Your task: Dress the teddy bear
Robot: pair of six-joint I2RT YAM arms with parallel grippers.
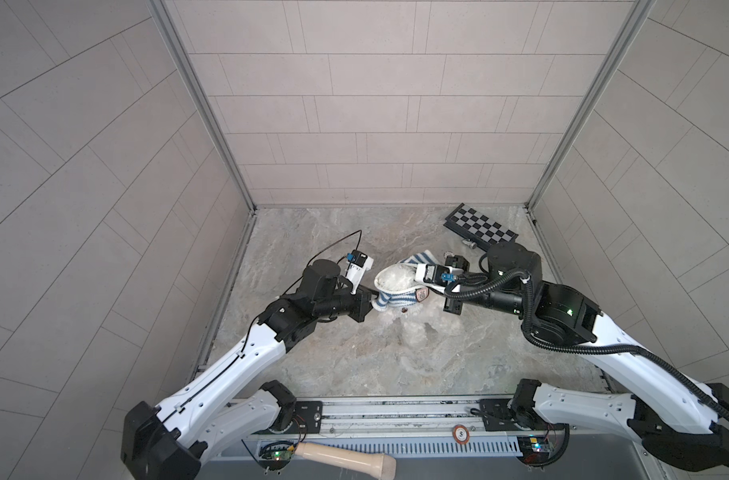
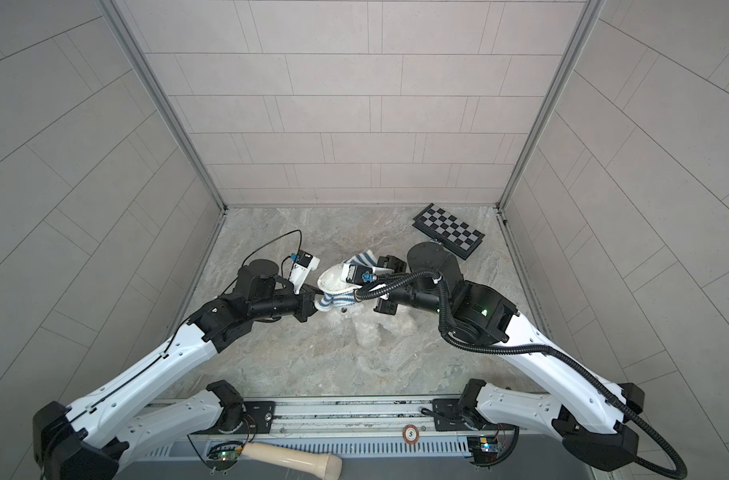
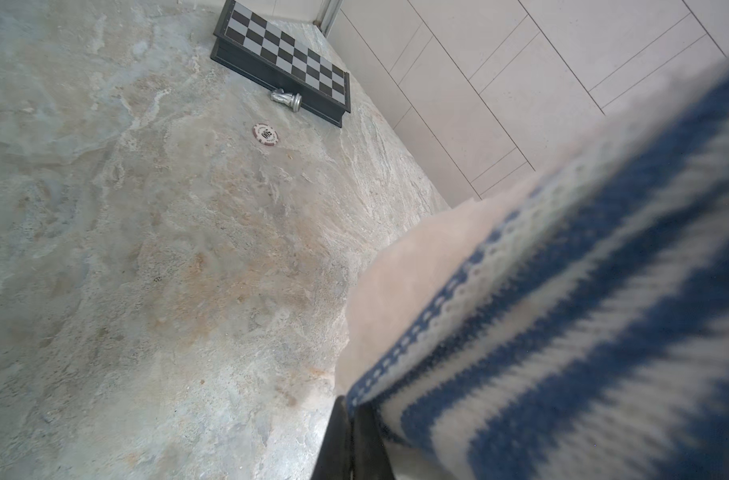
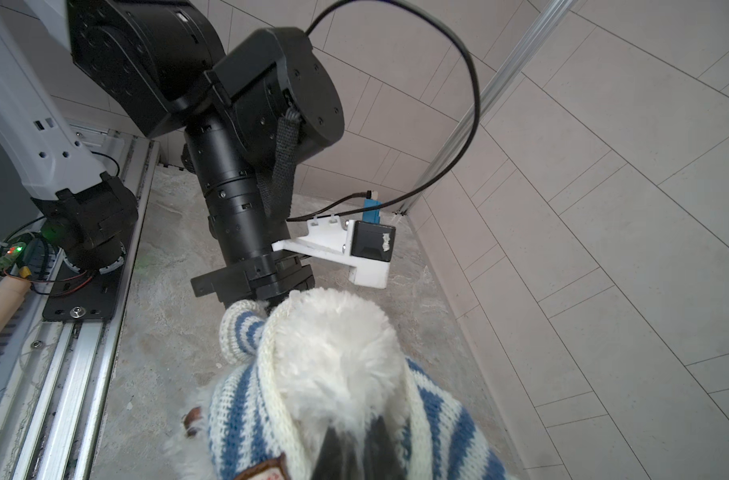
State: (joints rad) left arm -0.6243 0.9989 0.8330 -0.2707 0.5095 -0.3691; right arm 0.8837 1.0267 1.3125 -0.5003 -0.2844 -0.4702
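The teddy bear (image 1: 394,279) sits at the middle of the surface (image 1: 354,365), with the striped sweater (image 1: 396,300) partly around its body. The jaws of the left gripper (image 3: 351,432) pinch the sweater's rim. Those of the right gripper (image 4: 356,451) are closed there too. The sleeves seem left to fill.

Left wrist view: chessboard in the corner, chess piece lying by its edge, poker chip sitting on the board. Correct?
Not quite. The poker chip lies on the marble table, apart from the chessboard, not on it; the left wrist view shows this. The chess piece does lie by the board's edge.
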